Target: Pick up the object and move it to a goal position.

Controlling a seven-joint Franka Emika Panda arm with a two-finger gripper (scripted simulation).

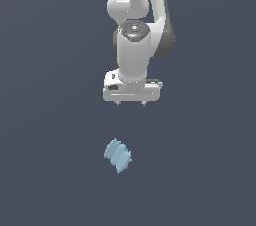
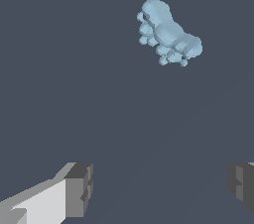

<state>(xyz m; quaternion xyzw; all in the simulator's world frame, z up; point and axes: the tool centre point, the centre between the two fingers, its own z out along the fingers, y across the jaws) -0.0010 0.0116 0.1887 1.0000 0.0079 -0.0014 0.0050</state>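
Observation:
The object (image 1: 118,155) is a small pale sky-blue lump with ridged, jagged edges, lying on the dark grey floor. It also shows in the wrist view (image 2: 168,32). My white gripper (image 1: 131,103) hangs above the floor, behind and slightly to the exterior view's right of the object, with a clear gap between them. In the wrist view the gripper (image 2: 161,188) has its two fingers spread wide apart with nothing between them. The object lies ahead of the fingertips (image 2: 79,188), not between them.
The white arm (image 1: 135,30) rises behind the gripper toward the top of the exterior view. The floor (image 1: 50,120) is a plain dark grey surface with no other objects or edges in view.

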